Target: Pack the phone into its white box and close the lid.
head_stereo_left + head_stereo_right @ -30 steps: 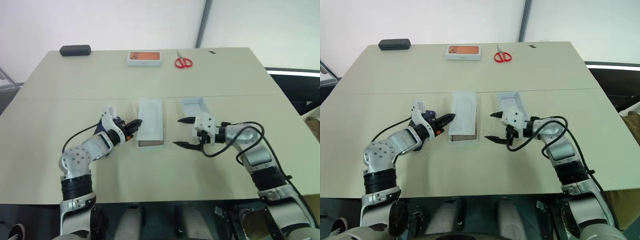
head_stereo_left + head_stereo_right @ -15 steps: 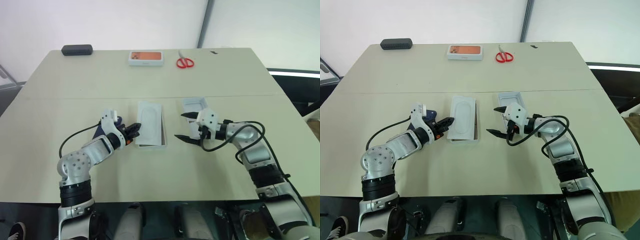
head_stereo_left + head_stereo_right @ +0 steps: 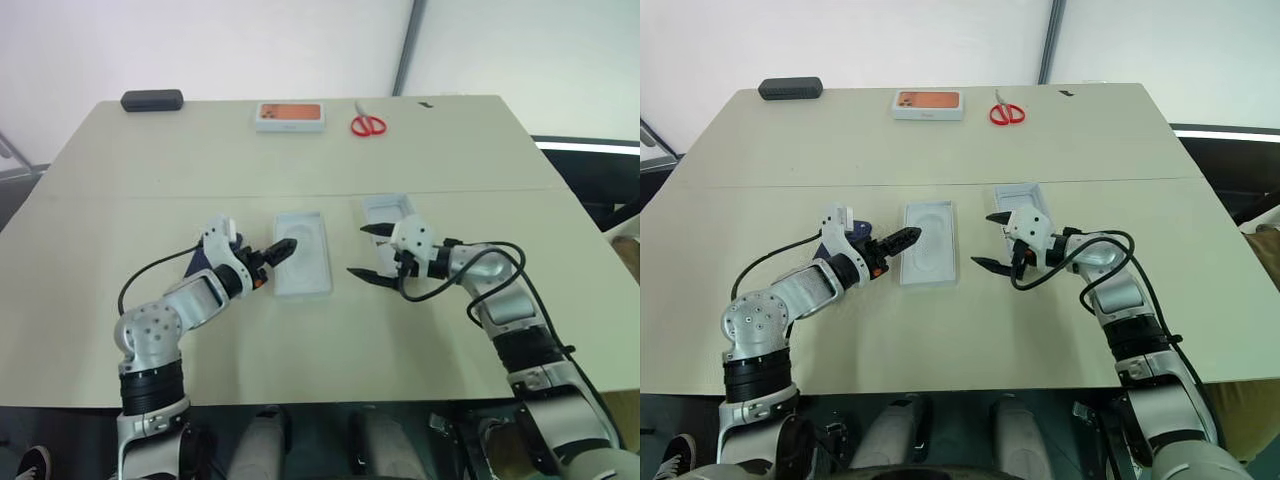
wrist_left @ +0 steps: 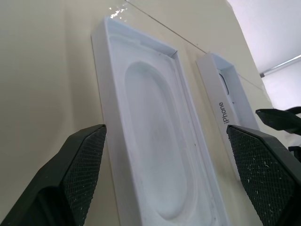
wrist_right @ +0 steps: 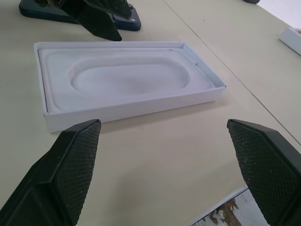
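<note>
The white box (image 3: 303, 266) lies at the table's middle with the white oval-recessed insert (image 5: 127, 77) flat inside it. My left gripper (image 3: 279, 252) stands open at the box's left edge, its fingers (image 4: 80, 165) spread one above the other. The dark navy phone (image 5: 33, 10) lies on the table just left of the box, behind the left gripper. To the right of the box lies the lid (image 3: 388, 209), hollow side up. My right gripper (image 3: 364, 252) hangs open between box and lid, holding nothing.
At the table's far edge sit a white box printed with an orange phone (image 3: 290, 116), red-handled scissors (image 3: 367, 124) and a black case (image 3: 152, 100). A seam (image 3: 150, 196) crosses the table behind the box.
The left gripper was shut on the insert's edge and has opened. The insert, askew over the box before, now lies flat inside it. The right gripper stays open in place.
</note>
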